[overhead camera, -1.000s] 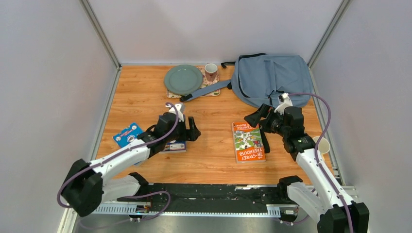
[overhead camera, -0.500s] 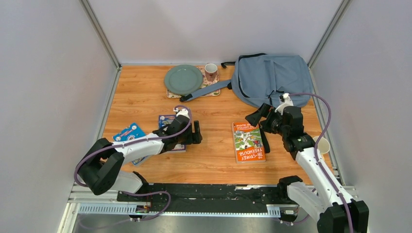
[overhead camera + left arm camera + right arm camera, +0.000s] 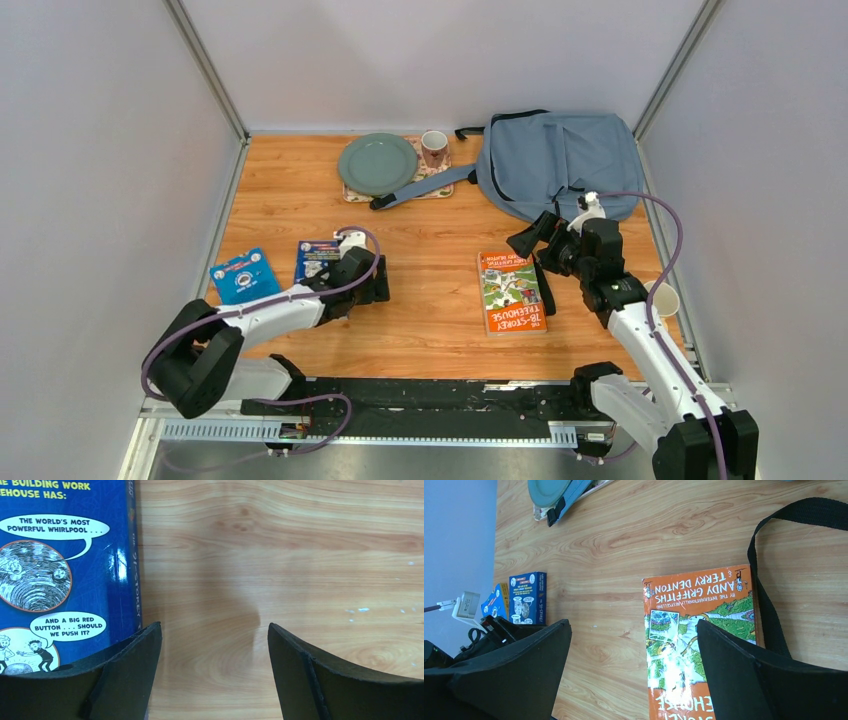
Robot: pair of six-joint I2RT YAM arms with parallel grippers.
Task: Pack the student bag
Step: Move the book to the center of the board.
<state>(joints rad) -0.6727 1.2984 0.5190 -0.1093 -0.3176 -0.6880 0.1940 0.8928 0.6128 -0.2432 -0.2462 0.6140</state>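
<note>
The student bag point(image 3: 560, 165), grey-blue with black straps, lies at the back right of the table. An orange book point(image 3: 511, 292) lies in front of it. My right gripper point(image 3: 535, 262) hovers open at that book's far right corner. In the right wrist view the orange book point(image 3: 694, 630) shows between the open fingers, with a black bag strap point(image 3: 769, 610) beside it. A blue book point(image 3: 318, 260) lies left of centre. My left gripper point(image 3: 378, 285) is open just right of it. In the left wrist view its left fingertip point(image 3: 145, 645) overlaps the edge of the blue book point(image 3: 65, 570), with bare wood between the fingers.
A second blue book lies left of the blue book. At the back, a green plate point(image 3: 377, 163) sits on a mat beside a mug point(image 3: 434, 148), and a grey bag strap point(image 3: 425, 185) reaches toward them. A paper cup point(image 3: 662, 298) stands at the right edge.
My left arm has swung left and drawn back. Both blue books now lie further left, with the right one still partly covered by the arm. The right arm has hardly moved.
</note>
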